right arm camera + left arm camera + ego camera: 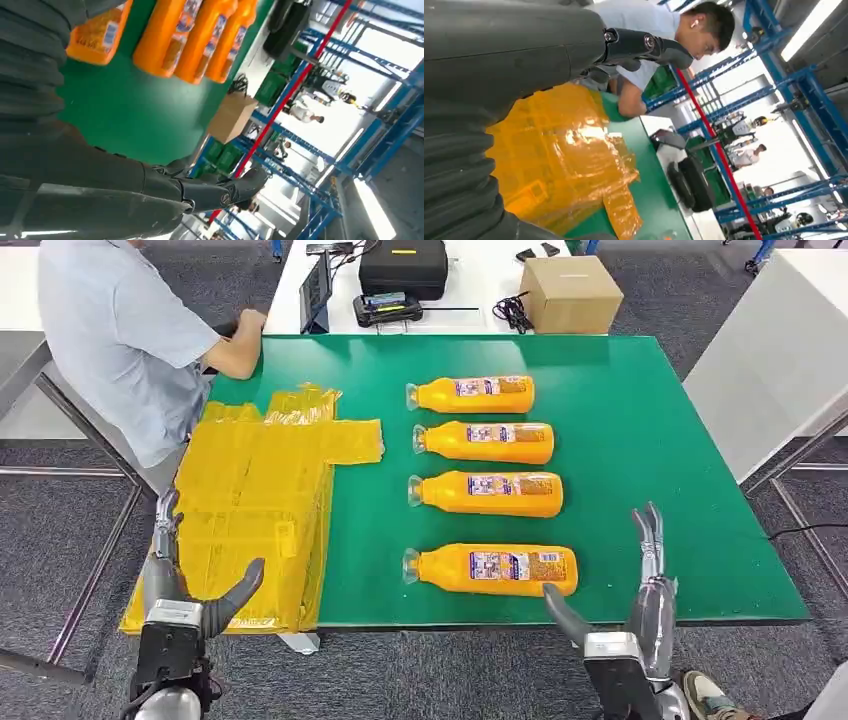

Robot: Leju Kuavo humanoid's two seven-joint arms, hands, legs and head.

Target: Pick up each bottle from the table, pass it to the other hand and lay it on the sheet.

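Four bottles untouched; both hands empty, fingers apart.
Right hand (640, 585), lower right, should wrap the nearest bottle (492, 570) mid-body; left hand (185, 585) waits by the sheet (255, 510).

A big green table (660, 440) is holding four orange bottles, all lying on their sides in a row, caps pointing toward the yellow sheet. The far bottle (472, 394) is lying nearest the back edge, then the second bottle (485, 441), then the third bottle (487, 493), and the near bottle (492, 569) is lying close to the front edge. A crinkly yellow sheet (262, 502) is covering the table's left side and hanging over the edge.
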